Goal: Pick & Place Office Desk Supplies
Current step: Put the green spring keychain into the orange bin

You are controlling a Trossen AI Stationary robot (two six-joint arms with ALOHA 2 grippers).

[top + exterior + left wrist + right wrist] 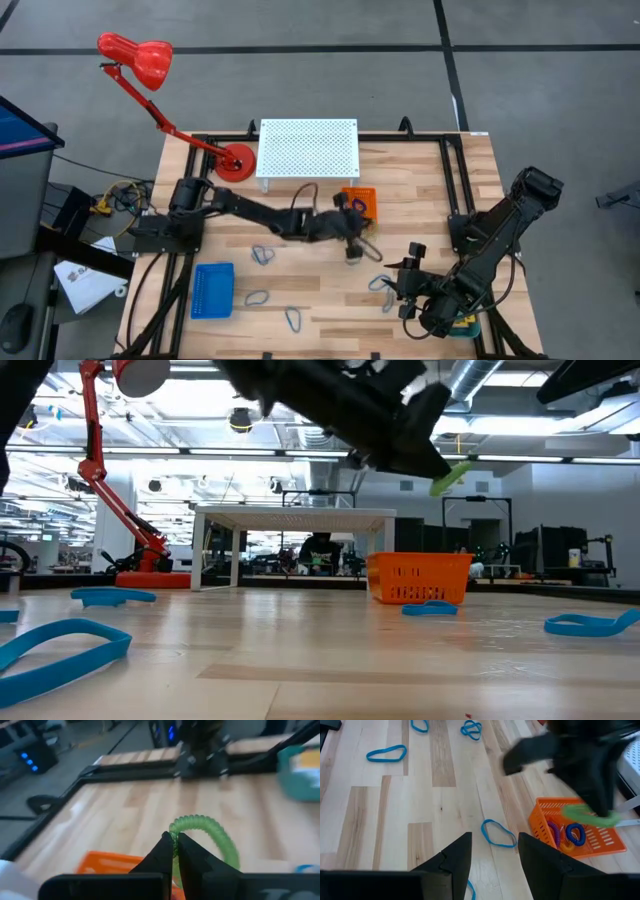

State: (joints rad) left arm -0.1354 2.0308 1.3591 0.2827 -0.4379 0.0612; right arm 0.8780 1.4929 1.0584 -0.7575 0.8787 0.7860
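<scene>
My left gripper (174,851) hangs just above the near side of the orange tray (580,832), shut on a green coiled rubber-band ring (212,829). In the low view the ring (450,477) shows under the dark arm, above the tray (418,577). Purple, blue and orange rings (574,834) lie in that tray. My right gripper (492,851) is open, well above the table's right near part, with a blue wire loop (497,834) lying flat ahead of it. Several other blue loops (263,255) lie flat on the wood. My left gripper pinches the green ring at one spot of its coil (174,839) between its two fingertips. The ring is lifted clear and sticks out as an arch beyond the fingertips, over the orange tray's near edge.
A blue tray (212,290) sits at the left near side, and a teal tray (465,325) is partly hidden under my right arm. A white perforated stand (308,148) and a red desk lamp (150,70) stand at the far edge. Bare wood lies mid-table.
</scene>
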